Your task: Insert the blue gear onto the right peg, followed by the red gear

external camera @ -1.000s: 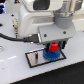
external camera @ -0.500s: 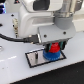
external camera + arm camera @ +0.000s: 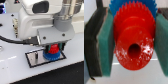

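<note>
In the exterior view my gripper (image 3: 51,48) hangs over the grey plate with the black frame (image 3: 34,59). It is shut on the red gear (image 3: 52,48), which sits just above the blue gear (image 3: 51,55) lying on the plate. In the wrist view the red gear (image 3: 132,39) fills the middle, squeezed between my two teal finger pads (image 3: 105,46), and the blue gear's teeth (image 3: 119,5) show behind it. The right peg is hidden under the gears. The other peg shows on the left part of the plate in the exterior view.
The plate lies on a white table (image 3: 15,72). The arm's white body (image 3: 35,20) and a black cable (image 3: 12,39) fill the space above and to the exterior view's left of the plate.
The gripper with the red gear has hardly moved; it stays over the blue gear on the plate.
</note>
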